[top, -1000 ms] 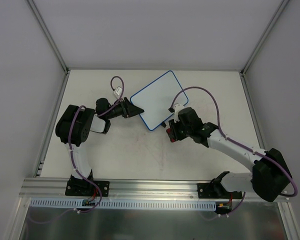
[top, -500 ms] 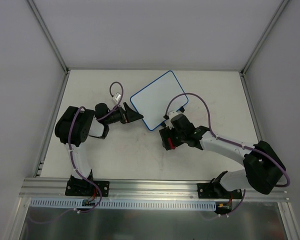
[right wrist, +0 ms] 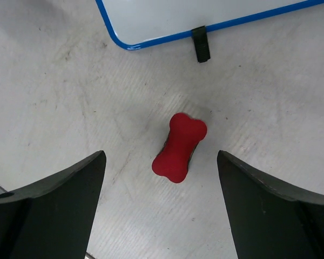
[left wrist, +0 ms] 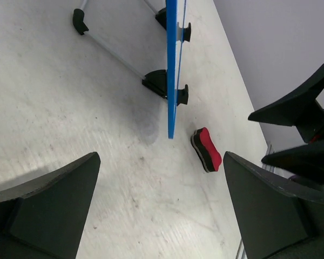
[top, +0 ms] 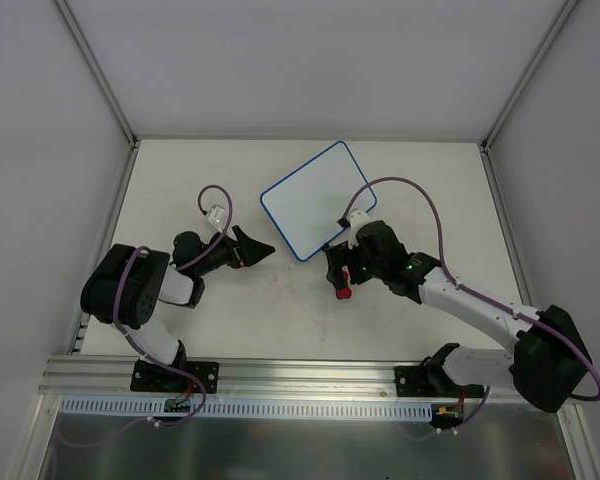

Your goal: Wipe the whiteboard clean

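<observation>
The whiteboard (top: 315, 200) stands propped up at an angle at the middle back of the table; its white face shows no marks. In the left wrist view the whiteboard (left wrist: 171, 70) appears edge-on as a blue strip with black feet. The red bone-shaped eraser (top: 344, 290) lies loose on the table just in front of the board's near corner. My right gripper (top: 340, 272) hangs open right above the eraser (right wrist: 180, 147), fingers on either side and apart from it. My left gripper (top: 260, 247) is open and empty, left of the board, facing the eraser (left wrist: 207, 149).
One black foot (right wrist: 201, 44) sticks out from the whiteboard's near edge (right wrist: 205, 13). The right arm's fingers (left wrist: 302, 124) show at the right of the left wrist view. Metal frame rails (top: 110, 230) border the table (top: 280, 310) on both sides.
My right gripper opened and let the eraser drop onto the table. My left gripper opened wide and drew back from the board's left corner toward the near left.
</observation>
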Controlling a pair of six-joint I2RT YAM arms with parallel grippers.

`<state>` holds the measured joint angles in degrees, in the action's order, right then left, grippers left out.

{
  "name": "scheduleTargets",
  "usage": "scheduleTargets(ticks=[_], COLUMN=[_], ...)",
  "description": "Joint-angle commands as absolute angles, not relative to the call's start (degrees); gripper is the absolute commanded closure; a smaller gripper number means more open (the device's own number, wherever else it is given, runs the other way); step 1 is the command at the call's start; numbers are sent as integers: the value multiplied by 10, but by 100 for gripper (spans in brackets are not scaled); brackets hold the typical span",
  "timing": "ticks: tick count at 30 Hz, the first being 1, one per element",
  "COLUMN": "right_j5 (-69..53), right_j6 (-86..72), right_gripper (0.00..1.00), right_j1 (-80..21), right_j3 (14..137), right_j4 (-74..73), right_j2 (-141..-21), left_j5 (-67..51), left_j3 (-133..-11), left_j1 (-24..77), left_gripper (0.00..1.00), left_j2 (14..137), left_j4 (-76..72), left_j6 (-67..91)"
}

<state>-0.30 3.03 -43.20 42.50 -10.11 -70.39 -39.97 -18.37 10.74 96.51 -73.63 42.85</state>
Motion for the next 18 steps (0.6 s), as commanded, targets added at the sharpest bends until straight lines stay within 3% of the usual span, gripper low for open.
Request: scheduleTargets(ticks=[1,5,9,10,18], right_j5=[-38,-79,-88,-77,-18], right_j6=[36,30,37,38,14], right_gripper=[12,12,12,12,12], right_j1=[-397,-324,-284,-278,-248], right_j3=[438,426,408,403,310], right_j4=[-96,-96,-96,-96,-53], right_j2=[-665,-621,-563,-555,-460], left_j5=[-356,-338,-281,-259,-187], left_j3=[-141,-95,-101,-107,-157], left_j1=[101,100,103,105,106], left_gripper=[1,1,1,1,1], left_j2=[892,808,653,585,321], left_j4=[-963,-921,-654,-530,-167], left_j6=[403,432,412,394,267])
